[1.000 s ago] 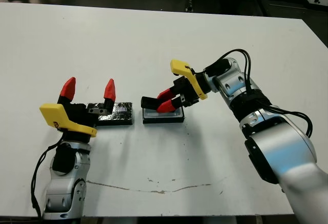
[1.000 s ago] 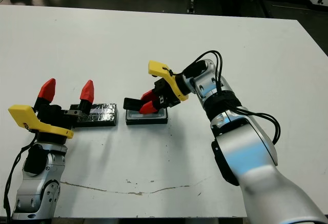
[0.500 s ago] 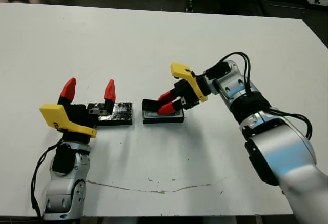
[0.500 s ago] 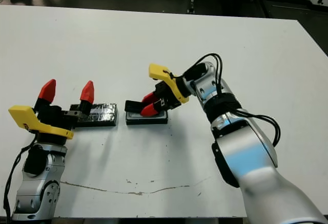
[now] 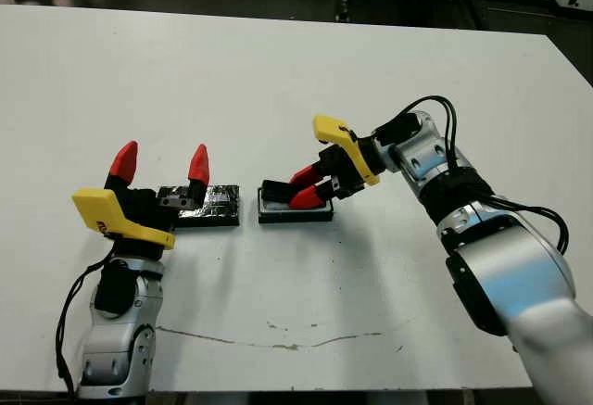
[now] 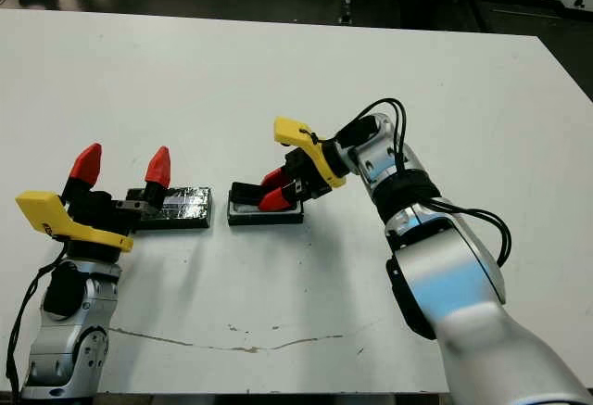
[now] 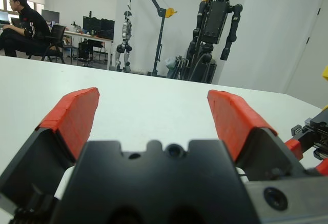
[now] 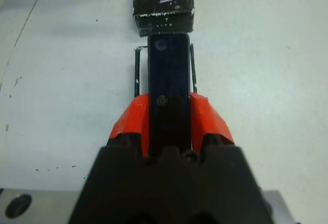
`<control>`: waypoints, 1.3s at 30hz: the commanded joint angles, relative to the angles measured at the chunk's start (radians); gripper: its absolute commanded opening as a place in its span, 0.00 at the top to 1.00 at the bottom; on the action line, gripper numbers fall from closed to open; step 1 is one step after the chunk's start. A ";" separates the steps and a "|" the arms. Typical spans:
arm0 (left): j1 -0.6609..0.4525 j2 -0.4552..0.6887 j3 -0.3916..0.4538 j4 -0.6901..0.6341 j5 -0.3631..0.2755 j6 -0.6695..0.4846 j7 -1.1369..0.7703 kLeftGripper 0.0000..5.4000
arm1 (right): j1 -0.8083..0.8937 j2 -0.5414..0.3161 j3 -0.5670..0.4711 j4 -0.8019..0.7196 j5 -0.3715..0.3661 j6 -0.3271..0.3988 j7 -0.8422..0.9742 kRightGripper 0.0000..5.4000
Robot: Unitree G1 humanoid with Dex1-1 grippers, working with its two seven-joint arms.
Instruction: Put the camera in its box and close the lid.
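Observation:
The camera (image 5: 275,189), a slim black bar, is held by one end in my right gripper (image 5: 306,188), which is shut on it. It hangs tilted just over the box (image 5: 295,211), a shallow black tray with a white lining. In the right wrist view the camera (image 8: 169,67) runs lengthwise over the box (image 8: 137,75), whose thin walls show on both sides. The glossy black lid (image 5: 210,206) lies flat to the left of the box, a small gap between them. My left gripper (image 5: 160,161) is open and points forward, roughly level, at the lid's left end, holding nothing.
A thin dark scratch line (image 5: 278,340) runs along the table near its front edge. Beyond the table's far side, a seated person (image 7: 20,26) and tall robot stands (image 7: 215,24) show in the left wrist view.
My right gripper has shifted slightly right and down with the camera, bringing it closer over the box. The left arm and the lid have not moved.

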 commanded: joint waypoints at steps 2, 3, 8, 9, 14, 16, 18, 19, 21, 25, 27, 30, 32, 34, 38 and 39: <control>0.010 -0.003 -0.001 0.005 0.005 0.001 0.000 0.00 | 0.013 -0.028 -0.002 -0.010 -0.010 -0.007 -0.003 0.69; 0.009 -0.004 -0.001 0.006 0.005 -0.001 -0.001 0.00 | 0.013 -0.030 -0.002 -0.010 -0.010 -0.011 -0.003 0.69; 0.008 -0.003 -0.002 0.005 0.005 0.003 0.001 0.00 | 0.011 -0.038 -0.002 -0.004 -0.012 -0.011 0.000 0.69; 0.007 -0.003 -0.002 0.004 0.007 0.005 0.003 0.00 | 0.009 -0.038 -0.001 -0.002 -0.013 -0.005 0.003 0.69; 0.005 -0.004 -0.002 0.007 0.003 0.001 -0.001 0.00 | 0.002 -0.038 0.006 0.006 -0.020 -0.003 0.013 0.69; 0.005 -0.003 -0.002 0.005 0.003 0.007 0.001 0.00 | -0.001 -0.037 0.015 0.011 -0.028 -0.007 0.021 0.69; 0.005 -0.004 -0.002 0.003 0.003 0.009 0.003 0.00 | -0.003 -0.038 0.027 0.008 -0.041 -0.021 0.022 0.69; 0.005 -0.003 -0.002 0.002 0.004 0.009 0.003 0.00 | -0.004 -0.038 0.030 0.009 -0.043 -0.029 0.026 0.69; 0.004 -0.003 -0.002 0.003 0.007 0.007 0.004 0.00 | -0.006 -0.036 0.033 0.013 -0.044 -0.033 0.030 0.69; 0.003 -0.003 -0.002 0.004 0.006 0.004 0.002 0.00 | -0.002 -0.032 0.030 0.021 -0.038 -0.051 0.032 0.69; 0.003 -0.003 -0.001 0.003 0.005 0.007 0.003 0.00 | -0.002 -0.032 0.035 0.020 -0.043 -0.058 0.028 0.69; 0.003 -0.003 -0.001 0.002 0.001 0.011 0.002 0.00 | -0.004 -0.034 0.043 0.013 -0.053 -0.064 0.023 0.69; 0.003 -0.003 -0.001 0.003 0.003 0.009 0.003 0.00 | -0.006 -0.033 0.043 0.014 -0.053 -0.056 0.024 0.69; 0.004 -0.002 -0.002 0.004 0.008 0.006 0.003 0.00 | -0.010 -0.031 0.043 0.018 -0.053 -0.047 0.027 0.69; 0.004 -0.001 -0.003 0.005 0.008 0.006 0.000 0.00 | -0.013 -0.034 0.049 0.011 -0.059 -0.021 0.025 0.69; 0.004 -0.002 -0.002 0.004 0.005 0.007 0.000 0.00 | -0.013 -0.034 0.050 0.011 -0.057 -0.019 0.027 0.69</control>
